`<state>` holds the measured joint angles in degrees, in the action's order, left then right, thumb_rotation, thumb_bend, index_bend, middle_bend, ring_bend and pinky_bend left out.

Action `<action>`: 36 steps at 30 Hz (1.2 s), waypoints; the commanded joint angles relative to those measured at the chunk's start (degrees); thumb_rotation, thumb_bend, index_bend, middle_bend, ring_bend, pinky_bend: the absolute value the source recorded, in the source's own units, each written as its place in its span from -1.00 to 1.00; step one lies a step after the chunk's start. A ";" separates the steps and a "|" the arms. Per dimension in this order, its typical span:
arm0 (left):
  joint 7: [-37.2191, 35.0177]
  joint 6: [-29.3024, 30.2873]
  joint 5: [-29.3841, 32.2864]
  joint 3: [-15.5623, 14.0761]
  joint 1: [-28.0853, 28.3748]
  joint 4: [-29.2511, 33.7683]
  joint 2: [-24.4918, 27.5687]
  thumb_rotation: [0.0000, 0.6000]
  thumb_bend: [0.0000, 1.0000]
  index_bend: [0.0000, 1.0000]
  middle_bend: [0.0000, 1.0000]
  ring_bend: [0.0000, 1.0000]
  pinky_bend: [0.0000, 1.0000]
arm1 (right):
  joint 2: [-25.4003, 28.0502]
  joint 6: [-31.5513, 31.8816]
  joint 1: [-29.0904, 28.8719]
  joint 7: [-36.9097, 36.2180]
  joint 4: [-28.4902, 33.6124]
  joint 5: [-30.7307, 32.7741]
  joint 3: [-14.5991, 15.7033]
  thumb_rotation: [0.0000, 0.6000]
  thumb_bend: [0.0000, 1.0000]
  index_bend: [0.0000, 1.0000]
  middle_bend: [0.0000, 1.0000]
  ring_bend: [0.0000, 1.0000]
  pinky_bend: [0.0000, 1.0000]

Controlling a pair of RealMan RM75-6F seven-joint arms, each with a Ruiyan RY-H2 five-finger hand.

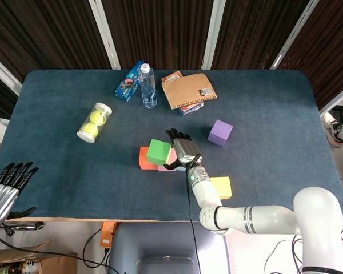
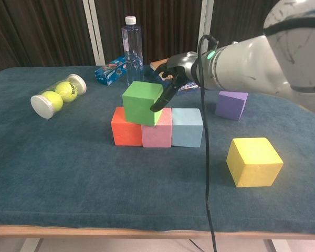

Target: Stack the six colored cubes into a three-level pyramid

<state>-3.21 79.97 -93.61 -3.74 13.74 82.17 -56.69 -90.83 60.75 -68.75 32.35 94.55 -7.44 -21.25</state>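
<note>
Second level under way — green cube (image 2: 142, 102) sits skewed on the red cube (image 2: 125, 131) and pink cube (image 2: 157, 132). Right hand (image 2: 170, 79) holds nothing, fingers extended, fingertips at its right face. Next — square it up, then fetch the purple cube (image 2: 231, 104).

No text can be read. Blue box (image 1: 130, 88) has red-white print, too small to make out. Notebook (image 1: 188, 90) carries a small dark label (image 1: 206, 92), illegible. Ball tube (image 2: 58, 95) shows faint marks on the balls, unreadable. Bottle (image 2: 132, 46) has no label that reads.
</note>
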 commanded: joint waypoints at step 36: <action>-1.09 -1.31 -0.02 0.66 -0.27 -1.40 -0.37 0.67 -0.87 -0.82 -0.96 -1.00 -0.87 | -4.32 -0.59 2.04 -0.96 -5.52 -5.82 -1.47 1.00 -0.46 -0.24 -1.00 -1.00 -1.00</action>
<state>-4.30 78.66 -93.62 -3.08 13.47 80.76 -57.06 -95.34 60.16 -66.82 31.24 88.87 -12.96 -22.83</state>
